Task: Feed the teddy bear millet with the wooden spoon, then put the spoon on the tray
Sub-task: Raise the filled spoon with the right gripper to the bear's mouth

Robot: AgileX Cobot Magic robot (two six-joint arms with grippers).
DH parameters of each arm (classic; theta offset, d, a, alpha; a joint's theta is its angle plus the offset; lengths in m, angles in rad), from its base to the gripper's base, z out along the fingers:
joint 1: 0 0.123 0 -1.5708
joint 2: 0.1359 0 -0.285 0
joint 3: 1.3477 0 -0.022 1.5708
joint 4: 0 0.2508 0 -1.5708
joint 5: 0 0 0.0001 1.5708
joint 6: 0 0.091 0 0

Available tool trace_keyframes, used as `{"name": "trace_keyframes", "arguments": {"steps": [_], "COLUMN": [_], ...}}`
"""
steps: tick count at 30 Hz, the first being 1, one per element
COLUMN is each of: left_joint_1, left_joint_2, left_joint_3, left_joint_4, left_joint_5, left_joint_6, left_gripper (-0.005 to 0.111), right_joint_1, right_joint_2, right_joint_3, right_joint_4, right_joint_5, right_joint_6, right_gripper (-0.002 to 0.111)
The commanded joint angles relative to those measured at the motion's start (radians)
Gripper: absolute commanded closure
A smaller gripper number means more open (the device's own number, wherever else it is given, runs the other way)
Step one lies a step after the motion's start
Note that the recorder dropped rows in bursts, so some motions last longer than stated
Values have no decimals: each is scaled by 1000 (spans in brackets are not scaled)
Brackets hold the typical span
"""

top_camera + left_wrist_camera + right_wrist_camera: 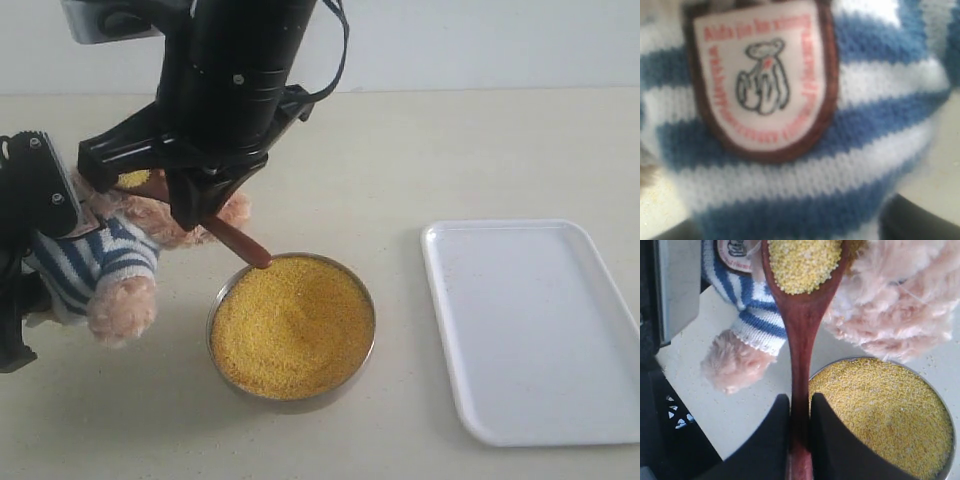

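Spoon [799, 335] is clamped by its slim handle between the two fingers of the right gripper [800, 399], which are closed tight on it. Its oval end carries a heap of millet [802, 262] and sits close in front of the bear [105, 265], between striped shirt and fur. You will find the bowl [216, 318] of grain just beside the bear. The tray [530, 330] lies well apart, on the right. The left gripper [40, 200] is up against the bear's shirt; you cannot tell how far it is open.
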Motion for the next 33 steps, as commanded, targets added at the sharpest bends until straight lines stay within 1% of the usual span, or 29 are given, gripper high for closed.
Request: {"name": "trace_keyframes", "arguments": {"steps": [1,4,7,10,17,20,23,27,29,33], "left_joint_1": [-4,-4,-4,-4,-4,-4,-4,-4,-4,-4], "left_joint_2": [-2,-2,-2,-2,-2,-2,-2,-2,-2,-2], "left_joint_3": [4,4,4,4,4,4,4,4,4,4], "left_joint_4": [-14,-14,-14,-14,-6,16,16,16,16,16], "left_joint_5": [-24,-24,-29,-35,-37,-35,-35,-37,-35,-35], "left_joint_6": [-12,-12,-12,-12,-12,-12,-12,-12,-12,-12], "left_gripper": [103,103,103,103,103,103,103,103,103,103], "right_joint_1": [-3,-41,-102,-137,-140,-149,-201,-216,-248,-282], "right_joint_2": [32,49,55,61,82,86,86,86,86,86], "right_joint_3": [-39,-49,-49,-49,-45,-6,53,128,174,235], "right_joint_4": [8,67,225,351,386,418,576,637,754,843], "right_joint_5": [5,5,5,5,5,5,5,5,5,5], "right_joint_6": [5,-1,-42,-97,-109,-138,-219,-306,-369,-431], "right_gripper": [109,109,109,109,109,109,109,109,109,109]}}
